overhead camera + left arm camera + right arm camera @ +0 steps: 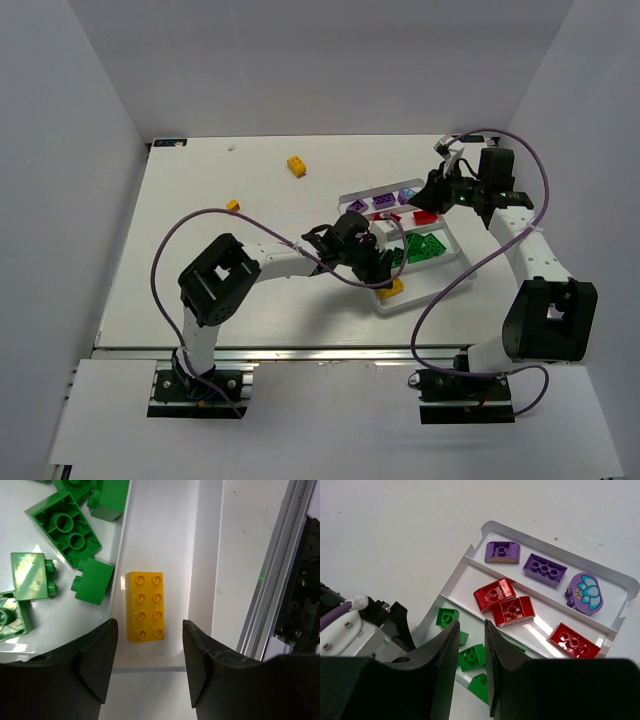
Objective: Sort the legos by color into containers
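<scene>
Low in the overhead view, the two arm bases sit bolted to the rail. Just beyond them the left gripper hangs over the near end of the white tray. Its claws are spread apart and empty. In the left wrist view they stand either side of a yellow two-by-four brick, which lies studs up in the tray's nearest compartment. The next compartment, upper left in that view, holds jumbled green bricks, some upside down. Past them, three red bricks lie in the third channel. Three purple pieces, one round-topped with a pale blue flower print, lie in the farthest. The right gripper hovers over the tray's right side, its claws nearly together with a narrow slit between them, gripping nothing. Farther off on the table, upper left in the overhead view, two yellow-orange bricks lie loose, well apart from the tray.
</scene>
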Controlling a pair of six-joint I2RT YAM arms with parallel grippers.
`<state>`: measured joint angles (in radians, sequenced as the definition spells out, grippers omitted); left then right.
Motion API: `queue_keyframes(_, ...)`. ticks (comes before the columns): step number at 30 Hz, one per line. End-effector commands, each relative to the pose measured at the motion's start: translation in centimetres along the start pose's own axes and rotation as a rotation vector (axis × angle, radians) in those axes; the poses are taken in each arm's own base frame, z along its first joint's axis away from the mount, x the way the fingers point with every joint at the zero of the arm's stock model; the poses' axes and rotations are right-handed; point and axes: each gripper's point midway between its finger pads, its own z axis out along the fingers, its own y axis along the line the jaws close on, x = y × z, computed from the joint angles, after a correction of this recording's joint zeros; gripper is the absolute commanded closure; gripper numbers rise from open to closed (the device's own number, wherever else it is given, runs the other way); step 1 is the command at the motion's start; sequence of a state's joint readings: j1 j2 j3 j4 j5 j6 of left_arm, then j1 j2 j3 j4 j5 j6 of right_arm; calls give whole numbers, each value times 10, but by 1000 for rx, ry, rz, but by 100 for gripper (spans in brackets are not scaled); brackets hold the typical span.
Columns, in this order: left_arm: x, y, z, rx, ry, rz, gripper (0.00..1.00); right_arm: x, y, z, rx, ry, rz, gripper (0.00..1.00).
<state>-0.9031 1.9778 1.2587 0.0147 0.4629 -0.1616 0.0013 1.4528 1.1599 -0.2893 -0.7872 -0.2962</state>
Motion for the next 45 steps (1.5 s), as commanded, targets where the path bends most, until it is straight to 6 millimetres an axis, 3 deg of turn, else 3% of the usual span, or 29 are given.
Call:
queue_keyframes(1,-54,-4,-26,-59,-127,64,36,-8,4,-7,7,-25,-41,68)
queue_keyframes(5,-68,14,-51,-200,-186,54,44,-9,3,-7,8,-26,-51,67)
queue_keyframes(6,-79,19,-69,-237,-226,46,50,-9,3,-6,6,-25,-52,67)
queue_keyframes(7,-70,27,-77,-274,-226,8,70,-9,2,-5,3,-25,-52,67)
queue_keyframes(8,-71,35,-88,-313,-248,-20,81,-10,0,-3,-3,-26,-54,67)
queue_keyframes(9,-85,48,-115,-378,-323,-73,90,-12,3,2,-25,-26,-63,67)
queue_keyframes(11,-76,64,-139,-432,-373,-152,98,-8,9,17,-60,2,-75,67)
queue_keyframes(12,-78,88,-164,-514,-440,-270,99,-15,8,22,-60,3,-113,67)
queue_keyframes(14,-70,108,-205,-623,-511,-407,92,-10,14,40,-100,43,-128,67)
queue_keyframes(15,-59,133,-231,-724,-545,-522,78,-20,14,46,-100,38,-169,66)
queue_keyframes(16,-46,139,-249,-782,-538,-577,44,-21,24,57,-128,50,-187,66)
queue_keyframes(17,-33,154,-268,-852,-546,-630,32,-14,22,70,-141,78,-175,66)
queue_keyframes(19,-11,163,-294,-942,-551,-729,16,-33,27,90,-130,82,-183,62)
queue_keyframes(20,6,174,-308,-979,-557,-784,10,-21,17,108,-113,132,-137,55)
queue_keyframes(21,10,174,-311,-956,-565,-825,9,-46,23,118,-114,104,-138,51)
queue_keyframes(22,17,174,-316,-956,-565,-851,8,-50,21,129,-112,111,-121,49)
queue_keyframes(23,21,176,-328,-968,-593,-873,8,-32,11,151,-98,169,-64,47)
queue_keyframes(24,29,176,-330,-973,-592,-893,7,-35,15,164,-97,178,-45,40)
queue_keyframes(26,33,172,-339,-985,-612,-902,7,-43,3,194,-26,182,5,19)
queue_keyframes(28,44,170,-341,-1000,-604,-917,7,-49,9,223,6,159,22,11)
queue_keyframes(32,55,162,-347,-1015,-617,-942,7,-57,16,263,56,110,-7,11)
queue_keyframes(33,59,158,-348,-1018,-625,-943,7,-67,21,273,61,65,-30,11)
queue_keyframes(34,61,157,-349,-1020,-629,-949,7,-64,18,284,80,53,-29,11)
queue_keyframes(36,62,153,-354,-1024,-659,-947,7,-81,5,297,162,-25,-9,11)
queue_keyframes(37,66,153,-354,-1031,-657,-951,7,-67,-6,311,187,-14,11,11)
queue_keyframes(38,68,153,-356,-1043,-662,-946,7,-91,-5,314,190,-72,10,11)
queue_keyframes(39,68,152,-358,-1046,-671,-939,6,-78,-10,328,197,-61,13,11)
queue_keyframes(40,72,153,-358,-1056,-668,-943,6,-86,-11,332,199,-94,2,11)
queue_keyframes(45,76,152,-358,-1055,-680,-945,6,-70,2,358,195,-127,-41,14)
